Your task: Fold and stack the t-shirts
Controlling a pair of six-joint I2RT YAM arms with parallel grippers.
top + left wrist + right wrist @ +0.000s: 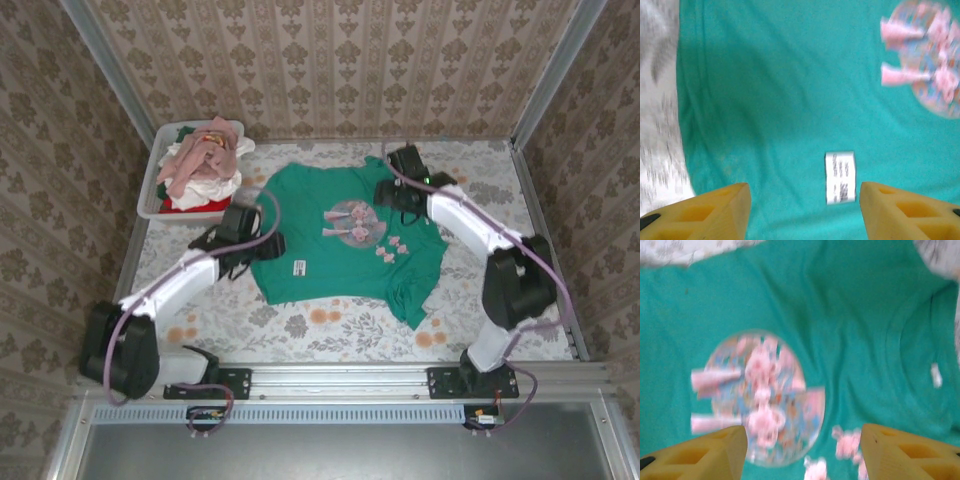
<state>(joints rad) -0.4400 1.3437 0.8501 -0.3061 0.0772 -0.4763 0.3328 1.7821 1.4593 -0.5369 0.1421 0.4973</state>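
Nearest the arm bases, the floral-patterned table (300, 325) carries the teal-green short-sleeved cotton t-shirt (340, 265). It is spread flat at the middle with its round pink-grey chest print (352, 222) facing up, which is how a fold would likely want it to start.

The shirt lies sideways. Its hem edge, with the small white rectangular tag (840, 177), is toward the left arm, and what looks like the neck opening is toward the right arm.

The left pincer (804, 192) hovers over the hem side with its yellow fingers (725, 207) apart and nothing between them; the tag sits just ahead on the cloth. The right pincer (802, 440) hangs over the cloth beside the print, also spread wide and empty.

With one arm at each end, the pair seems placed to take opposite edges together, so the cloth would lift evenly rather than bunch. Both wrist views are blurred, so fine creases cannot be read.

Farthest away, at the back left corner, stands the white rectangular plastic tub (148, 200). It holds a loose heap of pink, white and red t-shirts (205, 160), which I take to be waiting for folding. It is close beside the spread shirt, and no folded stack is on the table yet.
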